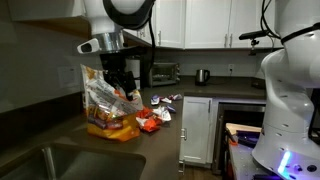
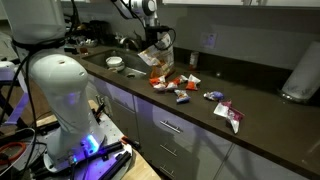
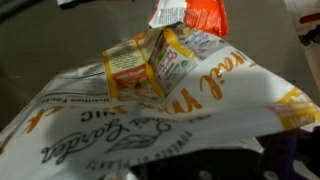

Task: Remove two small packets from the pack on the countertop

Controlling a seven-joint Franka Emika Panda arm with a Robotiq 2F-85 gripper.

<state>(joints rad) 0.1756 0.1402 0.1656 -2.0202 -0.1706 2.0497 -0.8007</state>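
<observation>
The pack [image 1: 104, 108] stands crumpled on the countertop [image 1: 55, 130], white on top and orange-yellow at its base. My gripper [image 1: 123, 80] hangs at the pack's open top with its jaws open and nothing in them that I can see. Several small packets [image 1: 150, 120] lie on the countertop beside the pack, some red-orange and some whitish. In an exterior view they are strung along the countertop [image 2: 265, 125] from the pack [image 2: 160, 42] outwards: small packets [image 2: 166, 81]. The wrist view shows the pack's printed white film [image 3: 150, 130], yellow-labelled small packets [image 3: 140, 65] at its mouth, and a red one [image 3: 200, 12] beyond.
A steel sink [image 1: 70, 165] is set in the counter in front of the pack. A toaster oven [image 1: 165, 72] and a kettle [image 1: 203, 75] stand at the back. A paper towel roll [image 2: 300, 72] stands at the counter's far end. A white robot body [image 2: 55, 90] fills the foreground.
</observation>
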